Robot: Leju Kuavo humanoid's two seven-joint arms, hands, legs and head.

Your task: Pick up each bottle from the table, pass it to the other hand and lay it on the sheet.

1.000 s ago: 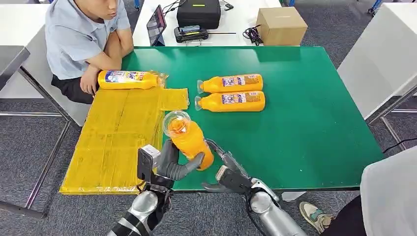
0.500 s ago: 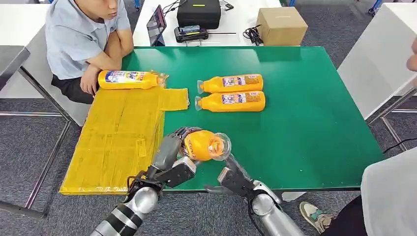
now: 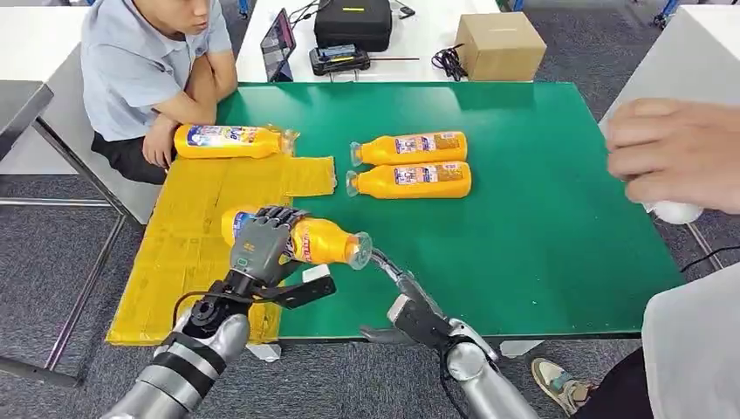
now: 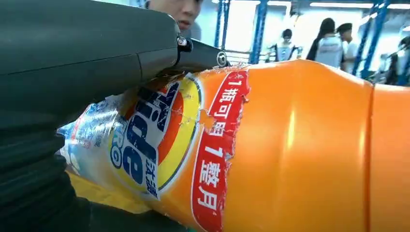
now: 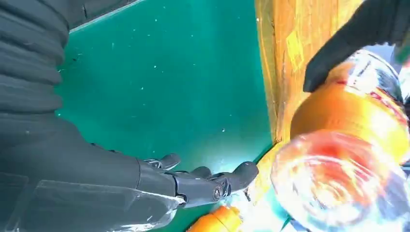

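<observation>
Change: held bottle [image 3: 301, 240] now lies on its side over the near part of the sheet, cap end toward the green desk top; half a second ago it was tipped with its cap toward the camera, further right, over the desk's green surface. Left arm has swung left with it. A person's hand [image 3: 676, 153] has come in large and blurred at the right edge.
Left hand [image 3: 259, 245]: fingers wrapped over the labelled middle of the held bottle, gripping it from above; the left wrist view shows the index finger laid over the label.
Right hand [image 3: 404, 298]: holds nothing, fingers spread and stretched forward above the near edge of the desk, just right of the bottle's clear cap.
Held bottle: orange, blue and yellow label, horizontal, over the sheet's right border; it is still held clear above the sheet.
Sheet [image 3: 196, 253]: yellow, spread over the left part of the desk [image 3: 541, 218].
Bottle on sheet [image 3: 229, 140]: lies on its side at the far edge of the sheet, beside a seated person's forearm.
Two bottles [image 3: 408, 164]: side by side on the green surface, touching, caps pointing left, well apart from both hands.
Seated person [image 3: 148, 70]: at the far left corner, arms folded on the desk.
</observation>
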